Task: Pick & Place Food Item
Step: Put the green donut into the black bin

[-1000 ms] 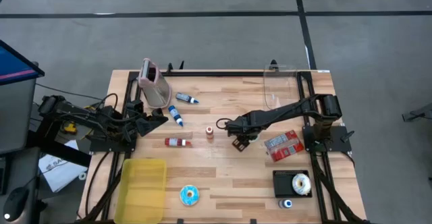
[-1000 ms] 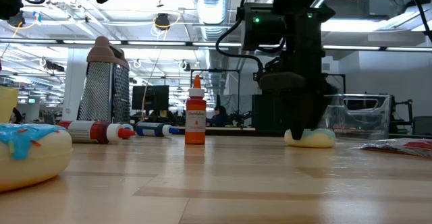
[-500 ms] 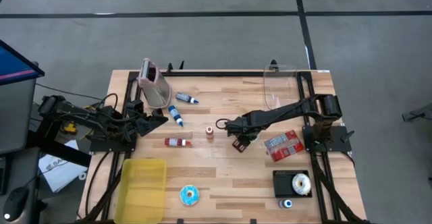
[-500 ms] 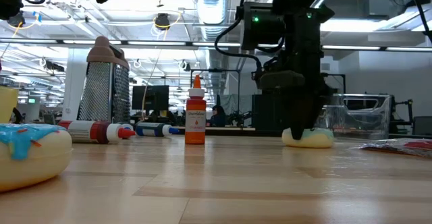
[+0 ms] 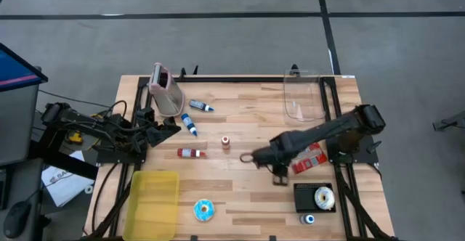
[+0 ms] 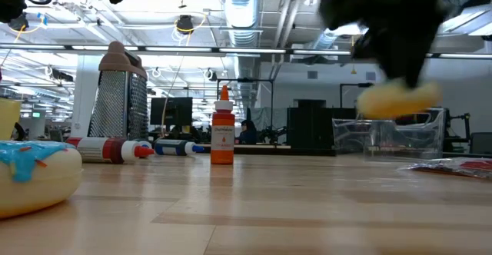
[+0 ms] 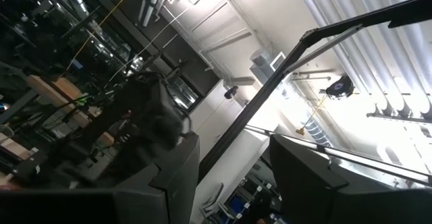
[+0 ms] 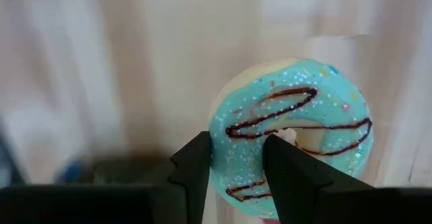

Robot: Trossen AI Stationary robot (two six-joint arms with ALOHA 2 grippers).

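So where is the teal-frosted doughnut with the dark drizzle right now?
The teal-frosted doughnut with dark drizzle is clamped in the right gripper, lifted off the wooden table in the low view, right of centre, near the red packet.

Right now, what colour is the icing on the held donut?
Teal with dark brown drizzle, clearest in the right wrist view: donut.

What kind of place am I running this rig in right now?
Most likely a robotics lab or open industrial workspace. The low view looks past the wooden table to exposed ceiling ducts and rows of desks with monitors; the high view shows a bare concrete floor marked with dark lines.
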